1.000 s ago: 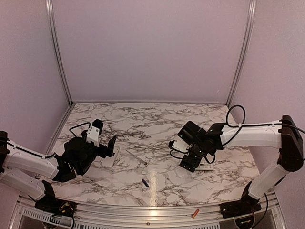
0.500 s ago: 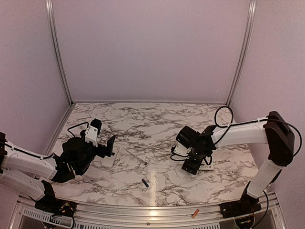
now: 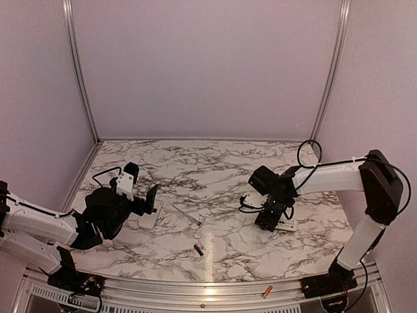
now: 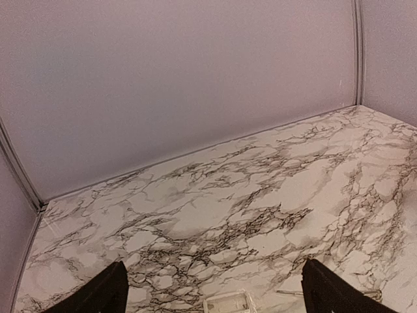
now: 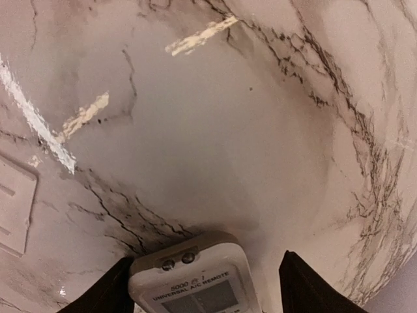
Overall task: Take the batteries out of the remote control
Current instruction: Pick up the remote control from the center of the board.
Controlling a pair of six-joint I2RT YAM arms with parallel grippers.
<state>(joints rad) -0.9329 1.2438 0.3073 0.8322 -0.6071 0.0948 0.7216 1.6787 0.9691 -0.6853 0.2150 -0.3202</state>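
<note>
Marble table [image 3: 215,169] bears remote [image 3: 287,226], dark battery [image 3: 199,249], cover [image 3: 148,219]

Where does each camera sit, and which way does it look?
Top: high behind, looking down on the table; left arm and right arm show.
Left wrist: on the left arm, facing the back wall; left pincer shows.
Right wrist: looking down at the remote flanked by the right pincer.
Top and right wrist share the remote.

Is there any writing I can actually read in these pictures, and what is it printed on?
"UNIVERSAL A/C REMOTE": on the face of the white remote control, seen in the right wrist view.
"5000": on the line just above that; the marks after it are too blurred to read.
Dark battery and orange battery: too small to show any print.
Nothing else carries text.
</note>
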